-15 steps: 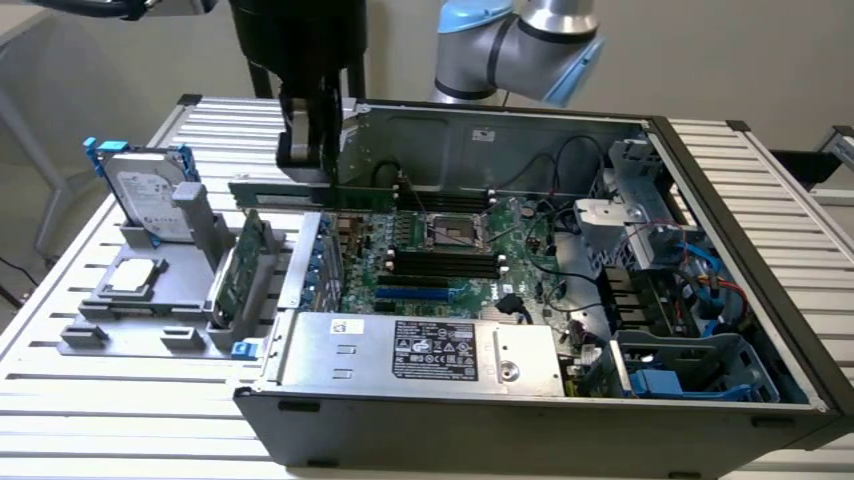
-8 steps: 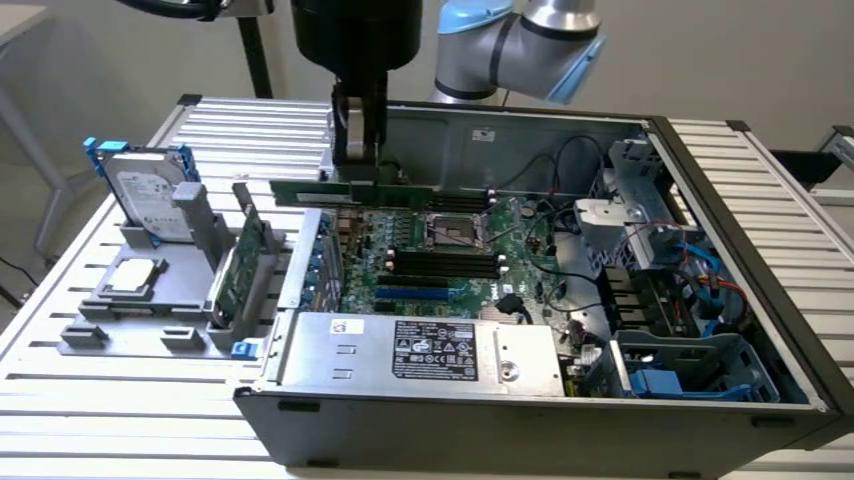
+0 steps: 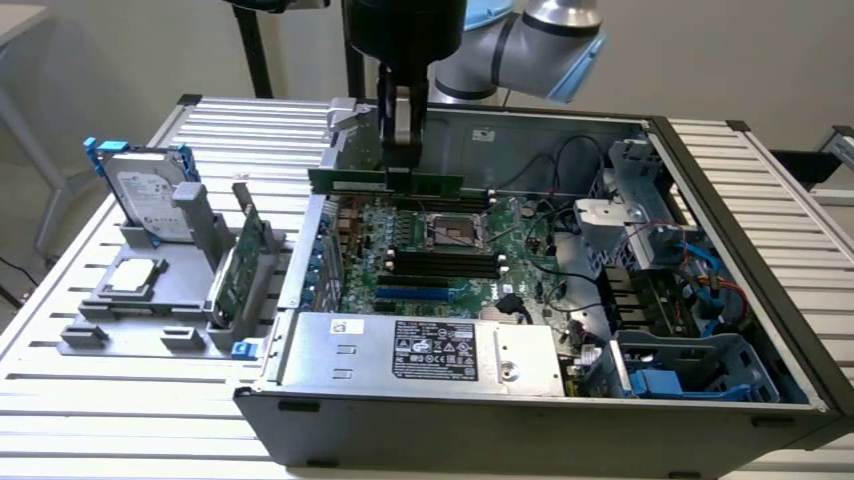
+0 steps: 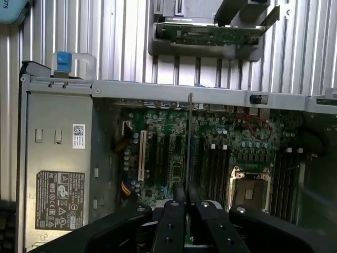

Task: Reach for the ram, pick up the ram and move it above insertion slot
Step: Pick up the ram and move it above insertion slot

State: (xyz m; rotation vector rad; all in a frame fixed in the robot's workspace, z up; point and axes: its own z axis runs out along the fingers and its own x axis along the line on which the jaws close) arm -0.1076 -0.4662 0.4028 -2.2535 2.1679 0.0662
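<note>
The ram (image 3: 387, 182) is a narrow green stick hanging level over the open computer case, above the motherboard. My gripper (image 3: 402, 168) comes straight down and is shut on its top edge near the middle. In the wrist view the ram (image 4: 189, 147) appears edge-on as a thin line running out from between the black fingers (image 4: 174, 224) of my gripper (image 4: 188, 211). Black memory slots (image 3: 447, 262) lie on the board below; in the wrist view these slots (image 4: 210, 166) sit just beside the stick's line.
The CPU socket (image 3: 454, 230) sits beyond the slots. A power supply (image 3: 427, 350) fills the case's front. Cables and a drive cage (image 3: 667, 260) crowd the exterior view's right. Outside the case, a grey fixture holds a hard drive (image 3: 147, 200) and an expansion card (image 3: 238, 270).
</note>
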